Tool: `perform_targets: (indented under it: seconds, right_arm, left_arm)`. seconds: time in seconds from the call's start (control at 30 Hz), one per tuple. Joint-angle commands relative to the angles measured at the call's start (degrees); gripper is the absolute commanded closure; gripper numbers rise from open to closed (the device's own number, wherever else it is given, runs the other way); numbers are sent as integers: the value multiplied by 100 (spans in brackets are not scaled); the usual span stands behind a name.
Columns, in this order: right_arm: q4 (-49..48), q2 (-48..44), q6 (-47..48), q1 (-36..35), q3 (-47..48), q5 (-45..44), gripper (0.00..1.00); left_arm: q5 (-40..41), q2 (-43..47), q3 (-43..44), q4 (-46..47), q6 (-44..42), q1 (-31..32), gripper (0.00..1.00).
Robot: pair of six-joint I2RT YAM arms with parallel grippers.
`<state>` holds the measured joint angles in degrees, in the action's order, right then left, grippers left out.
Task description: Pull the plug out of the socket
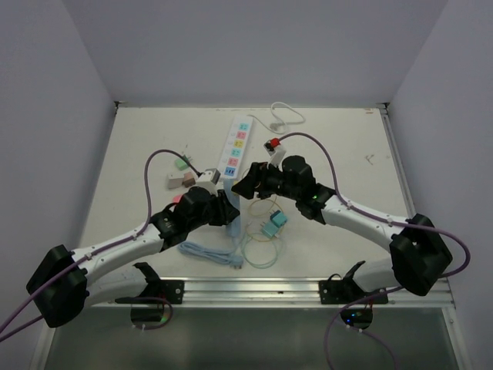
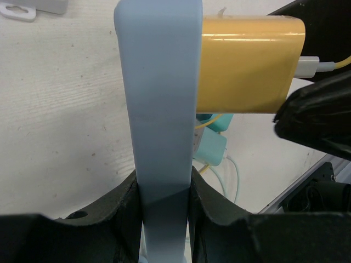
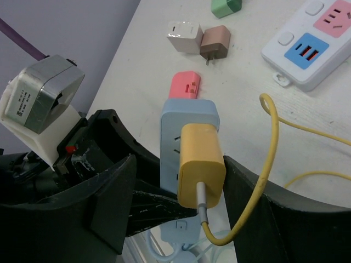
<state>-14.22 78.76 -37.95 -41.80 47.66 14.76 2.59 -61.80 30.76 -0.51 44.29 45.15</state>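
Observation:
The socket is a pale blue power strip (image 2: pixel 159 109) (image 3: pixel 189 112) held up off the table, and my left gripper (image 2: pixel 163 192) is shut on its lower part. In the top view that strip (image 1: pixel 233 210) shows between the two grippers. A yellow plug (image 3: pixel 200 164) (image 2: pixel 247 63) sits pushed into its face, with a yellow cable (image 3: pixel 269 153) looping from its back. My right gripper (image 3: pixel 180 181) stands open around the plug. Its right finger (image 3: pixel 241 186) lies against the plug's side, while its left finger (image 3: pixel 118 192) stays a gap away.
A white power strip (image 1: pixel 237 146) with coloured sockets lies at mid-table. Pink (image 3: pixel 185 86), white (image 3: pixel 184 36), brown (image 3: pixel 215 41) and green (image 3: pixel 226 5) adapters lie to its left. A teal charger (image 1: pixel 273 224) with coiled cables and a blue cable (image 1: pixel 209 253) lie near the front edge.

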Motion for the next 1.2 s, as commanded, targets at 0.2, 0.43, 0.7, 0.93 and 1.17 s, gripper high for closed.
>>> perform_targets:
  seconds: [0.2, 0.43, 0.7, 0.93, 1.17]
  right_arm:
    - [93, -80, 68, -74, 261, 9, 66]
    - [700, -467, 297, -74, 261, -290, 100]
    - [1404, -1038, 385, -65, 288, -422, 100]
    - [2089, -1626, 491, -65, 130, -614, 100]
    - [2406, -1970, 622, -56, -265, -1063, 100]
  left_arm:
    - [268, 159, 395, 360, -105, 47, 100]
    - [804, 204, 430, -166, 0, 47, 100]
    - [1938, -104, 536, -1354, 448, -41, 100]
    - [2017, -51, 509, -1566, 633, -375, 100]
    - [1948, 106, 615, -1540, 466, -401, 100]
